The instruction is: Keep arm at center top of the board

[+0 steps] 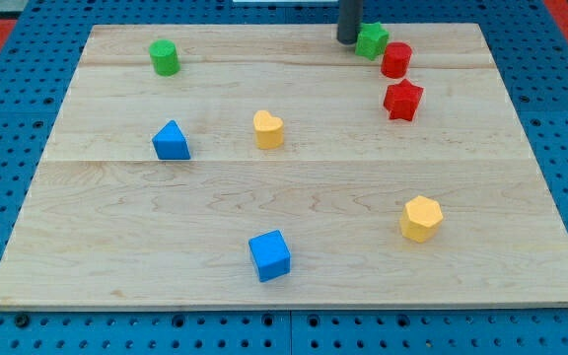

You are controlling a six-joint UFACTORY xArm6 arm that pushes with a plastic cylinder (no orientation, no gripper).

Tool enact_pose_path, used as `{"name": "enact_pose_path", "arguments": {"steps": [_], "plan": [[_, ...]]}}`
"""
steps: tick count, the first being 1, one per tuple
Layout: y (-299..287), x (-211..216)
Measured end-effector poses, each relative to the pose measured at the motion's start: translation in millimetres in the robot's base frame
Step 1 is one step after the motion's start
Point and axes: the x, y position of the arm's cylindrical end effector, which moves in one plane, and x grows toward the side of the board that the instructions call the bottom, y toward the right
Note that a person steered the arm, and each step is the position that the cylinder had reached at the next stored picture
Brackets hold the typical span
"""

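My tip (348,39) rests on the wooden board (284,212) at the view's top, a little right of centre. It stands just left of a green star-shaped block (372,40), touching or nearly touching it. A red cylinder (396,59) sits right below that green block, and a red star block (403,100) lies lower still. A green cylinder (165,57) is at the top left.
A blue triangular block (171,141) and a yellow heart-shaped block (268,129) lie left of centre. A blue cube (269,255) sits near the bottom edge. A yellow hexagonal block (421,218) is at the lower right. Blue pegboard (8,99) surrounds the board.
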Motion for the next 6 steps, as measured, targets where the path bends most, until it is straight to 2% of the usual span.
{"name": "enact_pose_path", "arguments": {"steps": [3,4,5,6], "plan": [[27,-6],[12,-14],[-58,-25],[-174,-25]]}}
